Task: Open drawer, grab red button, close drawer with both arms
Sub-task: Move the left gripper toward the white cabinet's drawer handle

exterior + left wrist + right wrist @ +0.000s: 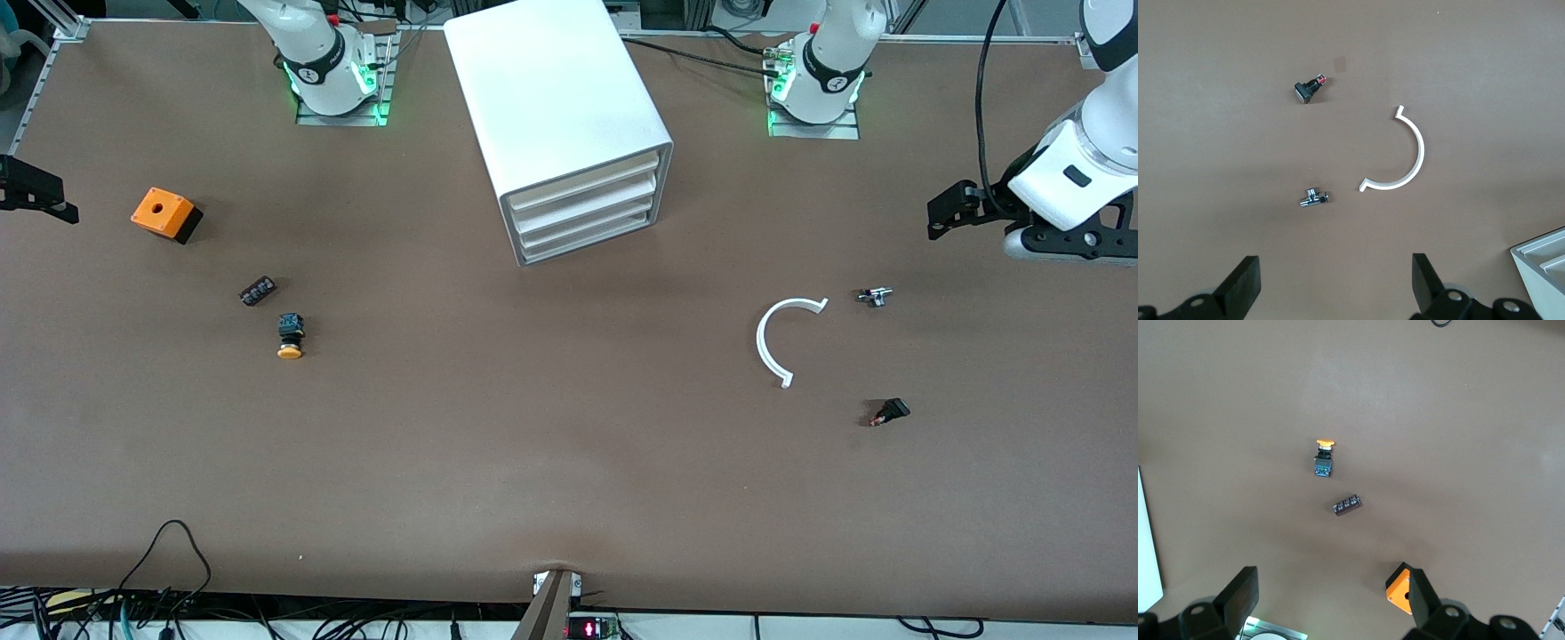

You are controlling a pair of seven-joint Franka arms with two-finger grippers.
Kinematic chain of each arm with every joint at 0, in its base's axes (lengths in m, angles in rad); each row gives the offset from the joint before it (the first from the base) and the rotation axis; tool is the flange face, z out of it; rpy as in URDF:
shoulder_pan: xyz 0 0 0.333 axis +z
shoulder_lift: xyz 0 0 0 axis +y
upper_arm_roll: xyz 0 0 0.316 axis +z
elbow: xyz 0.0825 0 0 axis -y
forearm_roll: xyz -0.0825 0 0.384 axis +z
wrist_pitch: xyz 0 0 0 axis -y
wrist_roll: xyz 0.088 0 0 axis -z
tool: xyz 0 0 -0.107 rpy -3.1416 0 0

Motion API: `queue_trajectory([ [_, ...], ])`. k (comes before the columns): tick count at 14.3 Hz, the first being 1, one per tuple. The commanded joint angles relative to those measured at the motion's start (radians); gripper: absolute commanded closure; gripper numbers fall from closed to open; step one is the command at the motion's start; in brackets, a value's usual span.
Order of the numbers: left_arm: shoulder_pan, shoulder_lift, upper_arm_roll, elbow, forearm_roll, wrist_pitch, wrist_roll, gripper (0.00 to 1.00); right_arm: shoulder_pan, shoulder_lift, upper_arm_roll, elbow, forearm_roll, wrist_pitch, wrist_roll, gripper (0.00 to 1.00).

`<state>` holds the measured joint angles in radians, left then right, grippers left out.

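Observation:
The white cabinet (551,98) stands at the middle of the table near the arms' bases. Its stacked drawers (587,209) are all shut; a corner of it shows in the left wrist view (1545,260). The red-capped button lies near the white curved piece. My left gripper (951,209) hangs open and empty over the table at the left arm's end, its jaws wide in the left wrist view (1335,267). My right gripper (40,191) hangs open and empty over the right arm's end, also shown in the right wrist view (1330,580).
Toward the right arm's end lie an orange cube with a hole (164,214), a small black strip (257,291) and an orange-yellow-capped button (290,336). Toward the left arm's end lie a white curved piece (772,342), a small metal part (875,296) and the red-capped button.

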<state>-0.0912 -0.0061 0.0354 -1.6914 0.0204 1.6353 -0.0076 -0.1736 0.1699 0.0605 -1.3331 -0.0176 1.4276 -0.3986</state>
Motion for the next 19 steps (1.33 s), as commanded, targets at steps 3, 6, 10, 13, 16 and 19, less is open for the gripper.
queue_trajectory([
  [3, -0.005, 0.001, 0.000, 0.018, 0.021, -0.020, 0.014, 0.00, -0.007, -0.009, 0.021, 0.000, 0.008, -0.010, -0.017, 0.00],
  [6, -0.007, 0.012, -0.005, 0.018, 0.021, -0.035, 0.011, 0.00, -0.007, -0.007, 0.021, 0.000, 0.008, -0.012, -0.020, 0.00],
  [10, -0.007, 0.021, -0.005, 0.021, 0.020, -0.083, 0.012, 0.00, -0.009, -0.004, 0.018, -0.001, 0.013, -0.010, -0.019, 0.00],
  [13, -0.012, 0.044, -0.012, 0.053, 0.003, -0.208, 0.015, 0.00, 0.000, 0.028, 0.021, -0.003, 0.010, -0.009, -0.019, 0.00],
  [16, -0.010, 0.066, -0.051, 0.087, -0.040, -0.345, 0.017, 0.00, 0.017, 0.052, 0.021, -0.006, 0.008, -0.007, -0.022, 0.00],
  [19, -0.012, 0.081, -0.055, 0.076, -0.185, -0.382, 0.069, 0.00, 0.025, 0.065, 0.021, -0.006, 0.010, -0.003, -0.034, 0.00],
])
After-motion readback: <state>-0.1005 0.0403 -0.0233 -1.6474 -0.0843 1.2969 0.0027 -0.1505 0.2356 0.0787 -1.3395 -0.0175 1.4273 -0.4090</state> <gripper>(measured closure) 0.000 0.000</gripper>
